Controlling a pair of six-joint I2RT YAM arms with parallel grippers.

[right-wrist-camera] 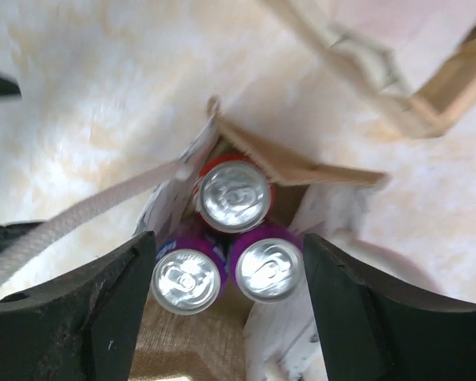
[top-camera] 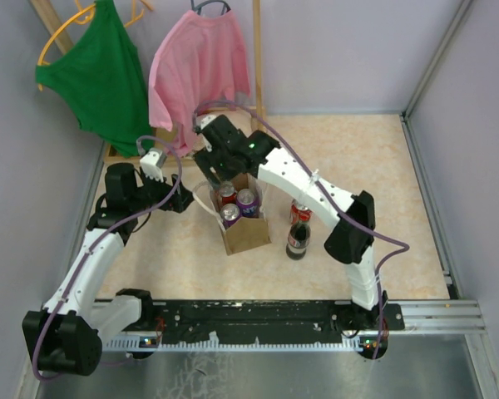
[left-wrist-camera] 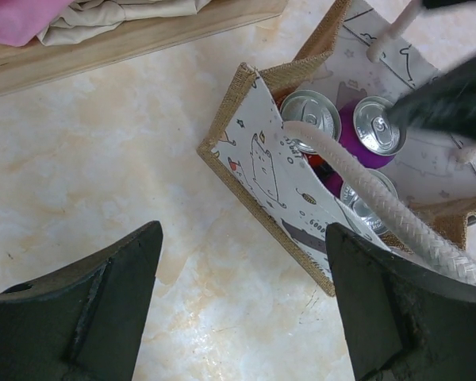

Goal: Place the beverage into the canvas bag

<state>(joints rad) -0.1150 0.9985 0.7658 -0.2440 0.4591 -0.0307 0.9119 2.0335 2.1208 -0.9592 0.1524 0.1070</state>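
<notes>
The canvas bag (top-camera: pixel 248 235) stands open mid-table, brown outside and white-printed inside (left-wrist-camera: pixel 266 171). It holds three cans: a red one (right-wrist-camera: pixel 235 194) and two purple ones (right-wrist-camera: pixel 186 280) (right-wrist-camera: pixel 268 268). My right gripper (right-wrist-camera: pixel 230 294) hangs open and empty just above them, over the bag's mouth (top-camera: pixel 220 170). My left gripper (left-wrist-camera: pixel 242 302) is open beside the bag's left wall (top-camera: pixel 185 199), with a white rope handle (left-wrist-camera: pixel 381 202) lying across its right finger. A red can (top-camera: pixel 300 212) and a dark cola bottle (top-camera: pixel 298 241) stand on the table right of the bag.
A wooden rack (top-camera: pixel 258 58) at the back holds a green shirt (top-camera: pixel 100 66) and a pink shirt (top-camera: pixel 200 62). Its base (left-wrist-camera: pixel 143 40) carries a beige cloth (left-wrist-camera: pixel 119 16) close behind the bag. Walls close in the left, back and right.
</notes>
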